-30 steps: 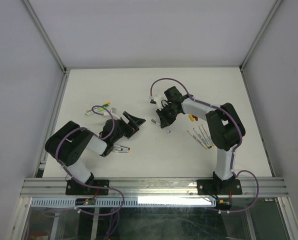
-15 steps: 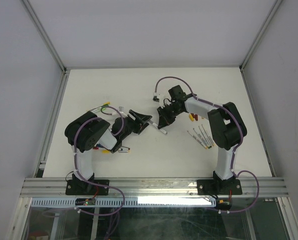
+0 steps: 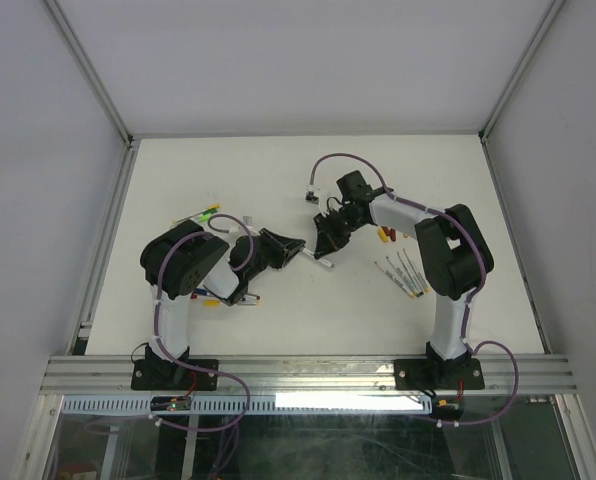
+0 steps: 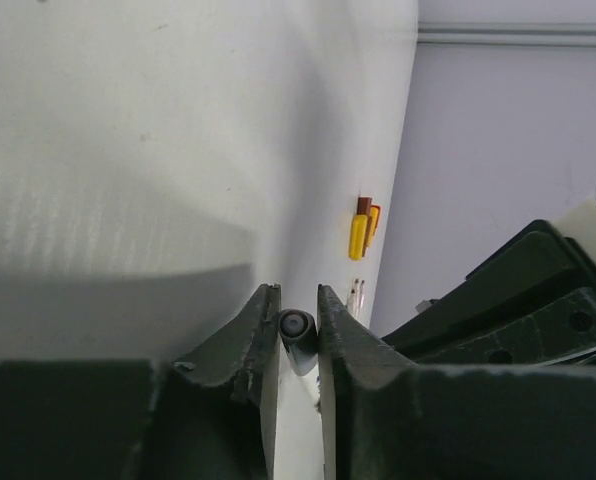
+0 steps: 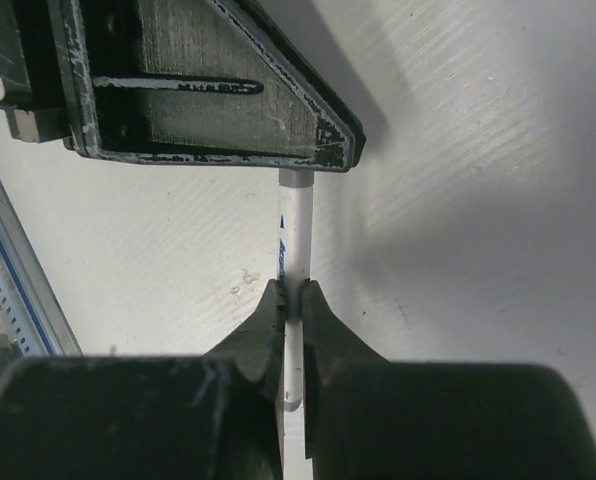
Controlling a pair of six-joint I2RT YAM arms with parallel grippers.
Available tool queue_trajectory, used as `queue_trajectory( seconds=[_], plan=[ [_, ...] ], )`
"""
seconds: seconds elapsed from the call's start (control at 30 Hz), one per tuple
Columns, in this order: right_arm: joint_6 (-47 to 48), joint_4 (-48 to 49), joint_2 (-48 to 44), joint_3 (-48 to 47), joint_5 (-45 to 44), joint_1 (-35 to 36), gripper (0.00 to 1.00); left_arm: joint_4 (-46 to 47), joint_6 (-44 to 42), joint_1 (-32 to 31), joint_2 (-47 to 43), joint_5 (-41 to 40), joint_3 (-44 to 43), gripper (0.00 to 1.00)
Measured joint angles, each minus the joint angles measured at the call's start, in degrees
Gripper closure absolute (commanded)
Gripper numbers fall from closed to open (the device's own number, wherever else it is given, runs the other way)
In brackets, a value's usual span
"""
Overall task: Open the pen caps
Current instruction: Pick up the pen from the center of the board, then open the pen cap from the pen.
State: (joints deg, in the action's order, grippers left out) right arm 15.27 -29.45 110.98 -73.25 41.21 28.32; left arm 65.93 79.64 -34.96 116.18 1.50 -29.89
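**Two pincers, one pen**

We see a matte white table (image 3: 228, 170) boxed in by pale grey walls (image 3: 278, 60) and aluminium frame posts (image 3: 88, 68). Near the table's middle, one slim white-grey marker pen (image 5: 296, 235) is bridged between the arms. The right gripper (image 5: 296, 300) is clenched around its barrel, and the left gripper (image 4: 298, 300) is pinched onto its rounded end. We count four loose pens (image 3: 402, 272) lying side by side near the right arm. Three stubby plastic caps (image 4: 358, 237), yellow, orange and maroon, lie clustered close to them. More pens with yellow and green ends (image 3: 200, 214) lie at the far left; their number we cannot tell.
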Motion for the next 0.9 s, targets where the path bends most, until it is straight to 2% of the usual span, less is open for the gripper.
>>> queue_trajectory(
  seconds=[0.1,0.2,0.3,0.4,0.5,0.57,0.7,0.77,0.8,0.9],
  plan=[
    [0.02,-0.13,0.24,0.02,-0.02,0.0,1.0,0.55,0.28,0.0,0.0,0.07,-0.87,1.0],
    [0.04,-0.04,0.28,0.02,0.09,0.0,1.0,0.31,-0.33,0.0,0.0,0.15,-1.14,1.0],
    [0.15,-0.17,0.28,0.02,0.46,-0.04,0.75,0.15,-1.18,0.0,-0.02,0.22,-1.09,1.0],
    [0.39,-0.37,0.24,0.02,1.07,-0.04,0.57,0.15,-2.51,0.0,-0.42,0.22,-0.68,1.0],
    [0.83,-0.37,-0.63,0.37,1.68,-0.13,0.46,0.35,-4.9,0.0,-2.78,0.37,0.94,1.0],
    [0.96,-0.48,-2.45,1.27,2.05,-0.26,0.43,1.49,-6.91,-0.02,-5.4,0.48,2.36,1.0],
    [1.16,-0.22,-7.48,2.6,3.58,-0.39,0.42,5.27,-11.52,-1.03,-11.45,1.03,4.07,1.0],
    [1.14,0.15,-9.01,2.62,4.83,-0.37,0.46,7.19,-13.29,-1.53,-13.66,1.62,4.11,1.0],
    [1.14,0.31,-9.38,2.62,5.35,-0.37,0.5,7.74,-13.88,-1.86,-14.25,1.75,4.11,1.0],
    [1.14,0.5,-9.66,2.62,7.54,-0.31,0.76,8.55,-15.32,-2.21,-14.86,2.03,4.11,1.0]
  ],
)
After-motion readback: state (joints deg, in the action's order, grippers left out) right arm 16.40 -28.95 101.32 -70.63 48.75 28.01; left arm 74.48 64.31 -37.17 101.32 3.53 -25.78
